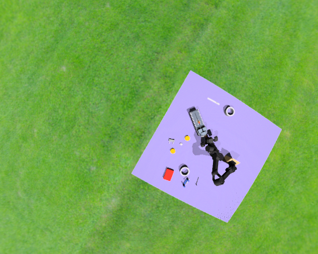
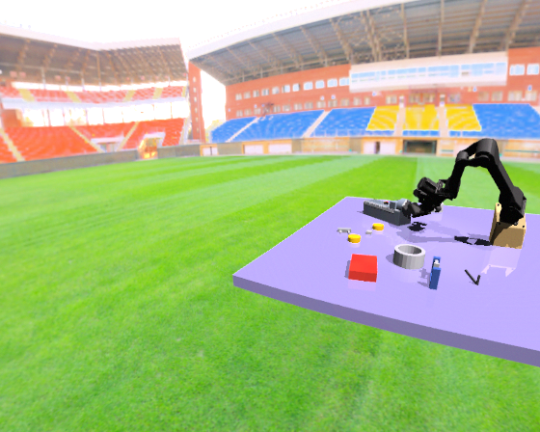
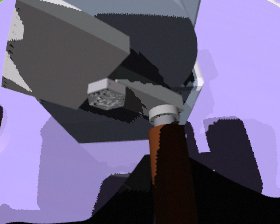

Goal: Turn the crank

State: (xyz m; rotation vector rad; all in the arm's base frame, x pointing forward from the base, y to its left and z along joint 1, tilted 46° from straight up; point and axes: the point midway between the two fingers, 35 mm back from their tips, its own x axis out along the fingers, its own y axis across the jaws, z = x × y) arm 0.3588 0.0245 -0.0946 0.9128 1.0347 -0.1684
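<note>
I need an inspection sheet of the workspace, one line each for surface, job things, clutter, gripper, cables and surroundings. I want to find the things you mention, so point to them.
Surface: purple table top (image 1: 254, 142) (image 2: 296, 284), with a few dark specks near one corner.
Job's things: grey crank machine (image 1: 196, 117) (image 2: 380, 210) (image 3: 141, 37), brown handle (image 3: 167, 165); pointer alignment too small to judge.
Clutter: red block (image 1: 168, 174) (image 2: 363, 268), two yellow discs, two pale rings, a blue item, a thin black piece, a white strip, small grey bits.
Gripper (image 1: 206, 138) (image 2: 409, 209): shut on the brown handle.
Cables: nothing seen.
Surroundings: grass all around, stadium stands behind.
</note>
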